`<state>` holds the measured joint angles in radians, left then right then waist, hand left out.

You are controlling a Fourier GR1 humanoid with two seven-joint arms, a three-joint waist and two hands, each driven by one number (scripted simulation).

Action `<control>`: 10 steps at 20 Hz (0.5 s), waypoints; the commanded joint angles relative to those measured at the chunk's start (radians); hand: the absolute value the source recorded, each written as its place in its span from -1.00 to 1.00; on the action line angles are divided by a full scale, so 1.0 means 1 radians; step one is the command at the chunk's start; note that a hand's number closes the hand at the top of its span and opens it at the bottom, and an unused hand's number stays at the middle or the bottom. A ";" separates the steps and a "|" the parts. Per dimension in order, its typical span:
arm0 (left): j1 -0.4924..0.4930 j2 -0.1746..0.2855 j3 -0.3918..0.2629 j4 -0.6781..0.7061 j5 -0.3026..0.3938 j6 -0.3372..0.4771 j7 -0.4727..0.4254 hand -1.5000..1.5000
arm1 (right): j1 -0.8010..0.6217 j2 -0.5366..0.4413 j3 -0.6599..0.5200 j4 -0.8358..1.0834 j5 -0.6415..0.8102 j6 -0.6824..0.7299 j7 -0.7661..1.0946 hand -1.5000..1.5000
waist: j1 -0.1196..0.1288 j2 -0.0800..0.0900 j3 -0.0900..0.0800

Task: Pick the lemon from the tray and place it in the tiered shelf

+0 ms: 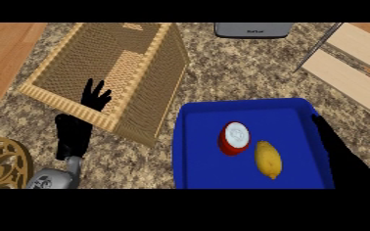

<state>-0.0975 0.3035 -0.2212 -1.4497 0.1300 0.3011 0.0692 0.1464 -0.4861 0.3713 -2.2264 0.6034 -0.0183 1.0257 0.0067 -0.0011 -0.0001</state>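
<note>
A yellow lemon (268,159) lies in the blue tray (195,147), toward its near right part. Just left of it in the tray sits a red can with a white top (234,138). The woven wicker basket lies on the counter at the upper left. My left hand (95,98) shows over the basket's near edge, open with fingers up and spread. My right hand (339,149) is a dark shape along the tray's right rim, right of the lemon and not touching it; how its fingers stand is hidden.
A grey appliance (253,29) stands at the back edge of the granite counter. The tiered shelf's light wooden boards with a metal rod (339,58) lie at the upper right. A golden ornate object (13,164) sits at the lower left corner.
</note>
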 commanded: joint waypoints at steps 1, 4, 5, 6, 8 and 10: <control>-0.138 0.001 -0.032 0.023 -0.021 -0.077 -0.022 0.00 | -0.022 0.059 0.064 -0.001 0.067 0.010 0.099 -1.00 | -0.021 0.003 -0.001; -0.148 -0.008 -0.037 0.048 -0.021 -0.089 -0.036 0.00 | -0.053 0.075 0.043 0.039 0.060 0.025 0.078 -1.00 | -0.022 0.005 -0.001; -0.081 -0.004 -0.041 -0.006 -0.020 -0.085 -0.070 0.00 | -0.089 0.113 0.067 0.076 0.095 0.016 0.097 -1.00 | -0.006 0.003 -0.001; -0.062 0.022 -0.031 -0.007 -0.010 -0.114 -0.085 0.00 | -0.075 0.126 0.072 0.097 0.109 -0.001 0.080 -1.00 | -0.006 0.003 -0.001; -0.054 0.013 -0.039 -0.047 -0.020 -0.092 -0.045 0.00 | -0.024 0.114 0.061 0.064 0.102 0.011 0.069 -1.00 | -0.013 0.000 0.000; -0.097 0.000 -0.045 -0.024 -0.031 -0.085 -0.018 0.00 | -0.056 0.138 0.057 0.104 0.117 0.020 0.084 -1.00 | -0.015 0.002 0.000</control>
<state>-0.0985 0.3185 -0.2253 -1.4517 0.1067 0.2875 0.0789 0.1003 -0.3791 0.4176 -2.1402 0.6930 -0.0093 1.0394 0.0072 0.0016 0.0002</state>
